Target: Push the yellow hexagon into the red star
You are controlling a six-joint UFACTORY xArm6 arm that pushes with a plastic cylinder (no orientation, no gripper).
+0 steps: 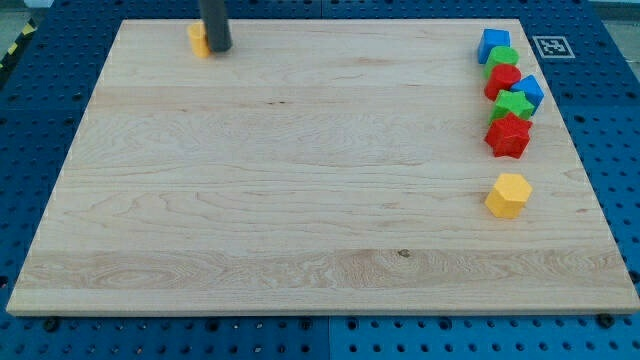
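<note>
The yellow hexagon (pixel 508 194) lies on the wooden board at the view's right, a little below the red star (pixel 508 135), with a small gap between them. My tip (pixel 218 48) is at the view's top left, far from both. It touches the right side of a small yellow-orange block (pixel 198 40), whose shape I cannot make out because the rod partly hides it.
A column of blocks runs up the right edge above the red star: a green star (pixel 514 105), a blue block (pixel 530 90), a red block (pixel 502 79), a green block (pixel 503 57) and a blue block (pixel 492 44). A fiducial tag (pixel 549 46) lies off the board's top right corner.
</note>
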